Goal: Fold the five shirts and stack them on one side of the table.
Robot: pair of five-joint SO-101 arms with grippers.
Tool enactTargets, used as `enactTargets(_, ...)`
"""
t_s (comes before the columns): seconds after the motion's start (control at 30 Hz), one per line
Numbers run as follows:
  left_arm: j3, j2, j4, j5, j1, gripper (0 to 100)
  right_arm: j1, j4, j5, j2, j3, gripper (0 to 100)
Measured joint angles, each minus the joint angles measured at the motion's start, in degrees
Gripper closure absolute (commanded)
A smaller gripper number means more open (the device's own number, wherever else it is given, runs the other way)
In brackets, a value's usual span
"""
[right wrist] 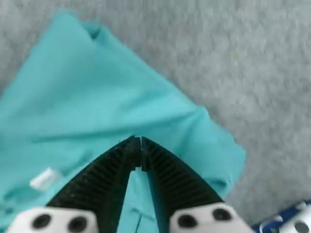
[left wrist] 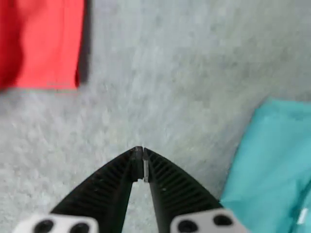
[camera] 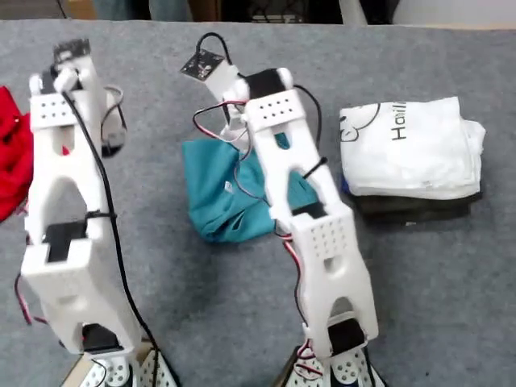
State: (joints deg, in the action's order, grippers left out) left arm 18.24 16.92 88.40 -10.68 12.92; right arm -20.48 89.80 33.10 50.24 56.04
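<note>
Felt of a mottled grey is spread across the whole bench (camera: 451,282), and its nap is seen close up in both wrist views. Beyond the far edge a narrow strip of room is shown, with dark shapes that cannot be made out and a pale surface (camera: 451,10) at one corner.

A crumpled teal cotton shirt (camera: 214,197) is laid near the middle of the bench, partly hidden under the white right arm (camera: 314,218). The right gripper (right wrist: 136,148) is held over this shirt with its ridged black jaws brought together at the tips; no cloth is seen between them.

A bright red shirt (camera: 10,157) is cut off by the bench's left edge. The left gripper (left wrist: 140,158) is likewise closed on nothing and is held over bare felt between the red shirt and the teal one.

On the right side a folded white shirt with black print (camera: 411,149) is stacked on folded dark garments (camera: 411,208), close beside the teal shirt.
</note>
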Motion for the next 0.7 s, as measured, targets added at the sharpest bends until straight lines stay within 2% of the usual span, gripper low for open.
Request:
enactTargets(0.2, -29.5, -11.6, -19.8, 0.1, 0.0, 97, -0.2, 5.9, -0.2, 9.1, 9.1, 98.5)
enactTargets(0.37, -42.0, -12.0, -33.1, -3.8, -3.0, 97, 0.6, 10.5, -0.2, 13.0, 12.2, 98.5)
enactTargets(0.5, -41.7, -8.8, -33.5, -7.5, -5.3, 97, 3.5, 10.8, -0.2, 12.0, 9.1, 98.5)
enactTargets(0.7, -35.9, -2.2, -30.1, -8.5, -5.9, 97, 6.5, 10.8, 1.0, 0.9, -9.3, 98.5)
